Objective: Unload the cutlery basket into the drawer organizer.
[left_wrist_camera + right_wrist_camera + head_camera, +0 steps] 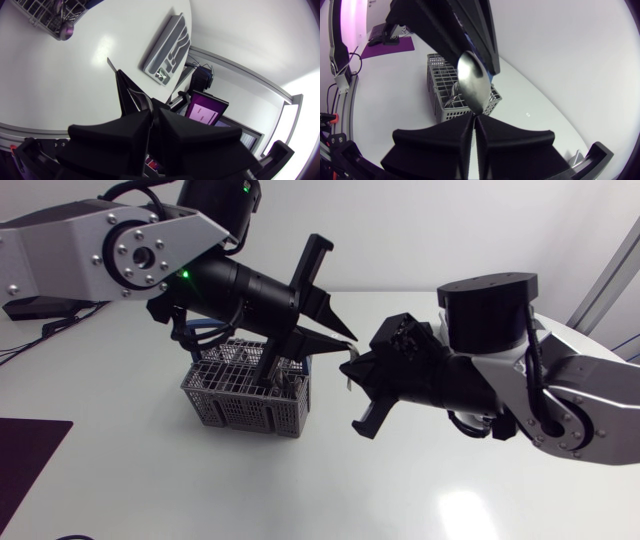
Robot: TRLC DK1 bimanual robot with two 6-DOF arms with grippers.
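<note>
Steel spoon (472, 82) in right claw (474, 116), clear of basket (445, 111).

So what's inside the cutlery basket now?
A few metal cutlery pieces show inside the cutlery basket. The left arm and the spoon in the right gripper cover the rest, so no count is possible.

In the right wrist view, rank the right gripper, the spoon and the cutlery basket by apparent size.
1. The right gripper, spanning most of the view's width.
2. The cutlery basket.
3. The spoon, held close to the camera, so it looks nearly as tall as the basket.
</note>
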